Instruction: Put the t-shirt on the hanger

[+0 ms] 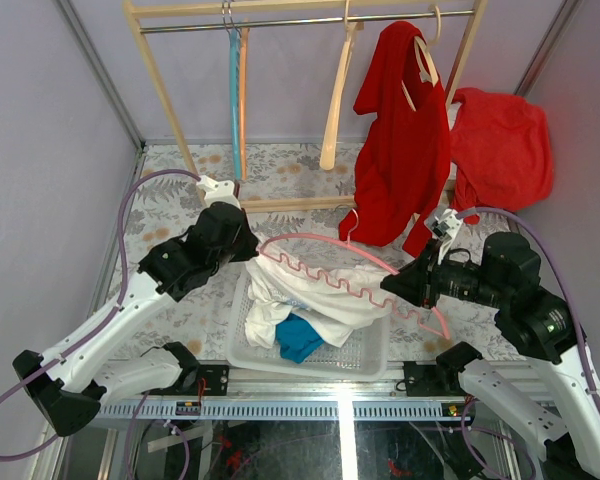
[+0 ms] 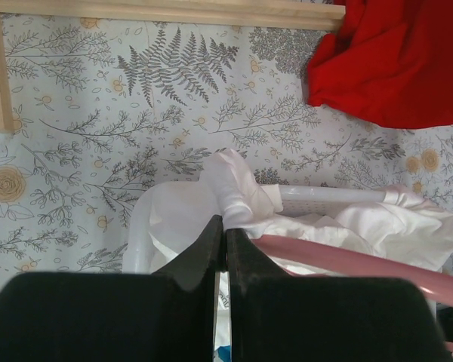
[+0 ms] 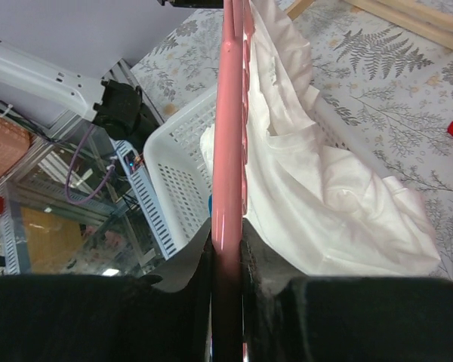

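Observation:
The white t-shirt (image 1: 310, 297) lies bunched in and over a white basket (image 1: 365, 362). My left gripper (image 1: 250, 252) is shut on a fold of the t-shirt (image 2: 238, 188) at the basket's far left corner; its jaws (image 2: 226, 230) pinch the cloth. My right gripper (image 1: 388, 290) is shut on the pink hanger (image 1: 368, 257), which lies across the top of the t-shirt with its wavy arm toward the left gripper. In the right wrist view the hanger (image 3: 228, 136) runs straight out from the jaws (image 3: 228, 241), with the t-shirt (image 3: 325, 219) to its right.
A wooden rack (image 1: 165, 80) stands at the back with a light blue hanger (image 1: 234, 90), a beige wooden hanger (image 1: 335, 100) and a red garment (image 1: 400, 140). Another red garment (image 1: 500, 145) lies at the back right. A blue cloth (image 1: 298, 337) lies in the basket.

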